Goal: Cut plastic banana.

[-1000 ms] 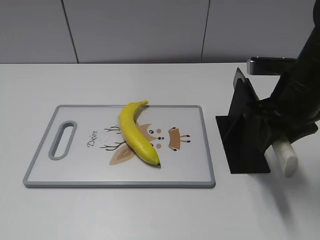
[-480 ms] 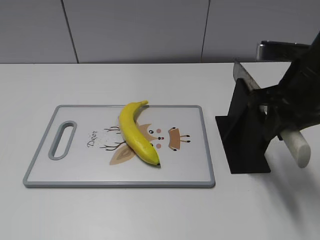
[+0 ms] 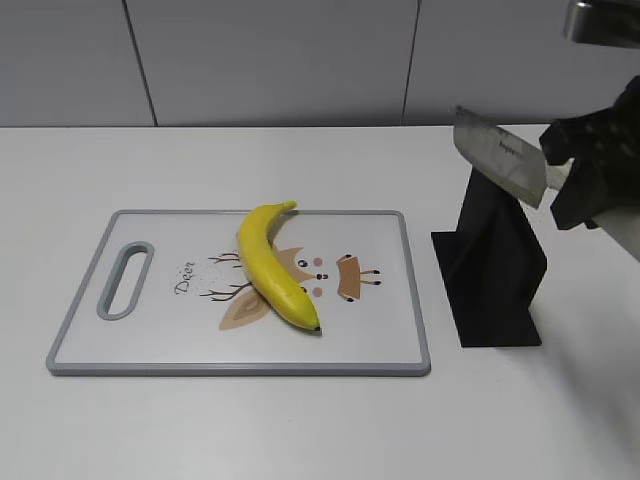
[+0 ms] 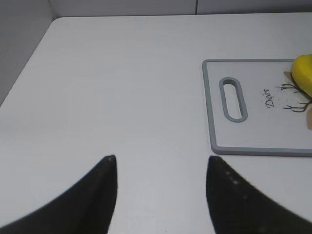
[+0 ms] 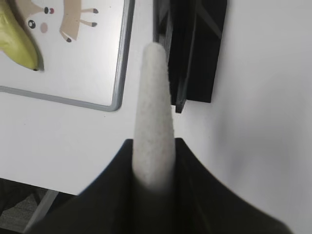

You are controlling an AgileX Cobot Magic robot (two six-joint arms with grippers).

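The plastic banana [image 3: 273, 265], glossy yellow with a dark tip, lies slantwise on the grey-rimmed cutting board [image 3: 415, 300]. My right gripper [image 3: 572, 180] is shut on the white handle [image 5: 153, 102] of a knife and holds it in the air above the black knife stand [image 3: 495, 275], blade [image 3: 500, 155] pointing left toward the board. In the right wrist view the gripper [image 5: 153, 142] clamps the handle, with the banana [image 5: 17, 44] at the upper left. My left gripper [image 4: 161, 160] is open and empty over bare table left of the board [image 4: 210, 112]; the banana's end [image 4: 303, 75] shows at the edge.
The black knife stand also shows in the right wrist view [image 5: 195, 48], just right of the board's edge [image 5: 121, 78]. The table's front edge is at the lower left of that view. A grey wall runs behind the table.
My right gripper has lifted the knife up and to the right, out of the black stand; the blade is now clear above it. The banana and board have not moved.
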